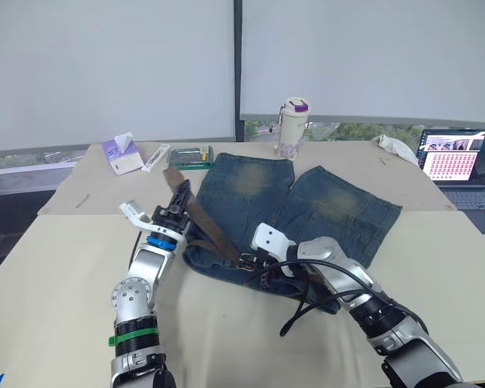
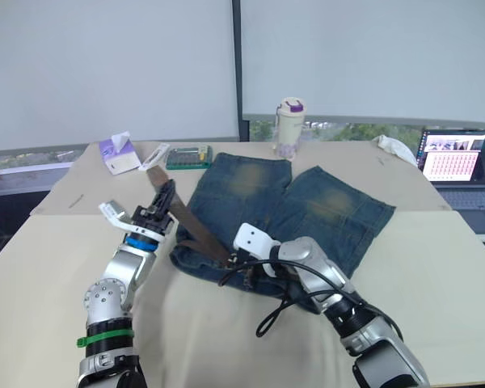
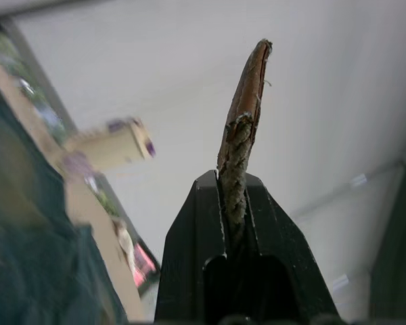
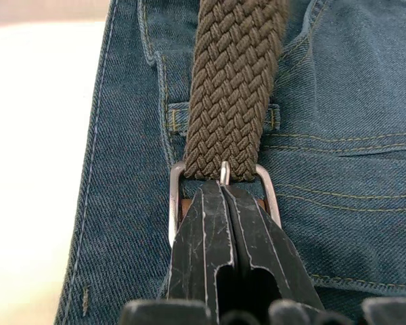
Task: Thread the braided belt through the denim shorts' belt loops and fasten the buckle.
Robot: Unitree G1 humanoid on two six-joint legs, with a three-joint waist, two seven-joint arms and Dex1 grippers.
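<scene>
The denim shorts (image 1: 331, 202) lie flat on the table, legs pointing away from me. The braided belt (image 1: 206, 222) runs from the waistband's middle up and to the left. My left gripper (image 1: 180, 198) is raised left of the shorts and shut on the strap just below its free tip (image 3: 247, 88). My right gripper (image 1: 255, 263) rests on the waistband, shut on the buckle (image 4: 176, 196). The strap (image 4: 233, 88) passes through the silver frame with the pin (image 4: 224, 172) lying over it. A belt loop (image 4: 274, 116) shows on either side of the strap behind the buckle.
At the table's far edge stand a tissue pack (image 1: 123, 153), a white tube (image 1: 155, 158), a green box (image 1: 191, 156) and a cup with a purple lid (image 1: 292, 125). A laptop (image 1: 461, 162) and white cloth (image 1: 396, 148) sit far right. A black cable (image 1: 307, 303) loops under my right arm.
</scene>
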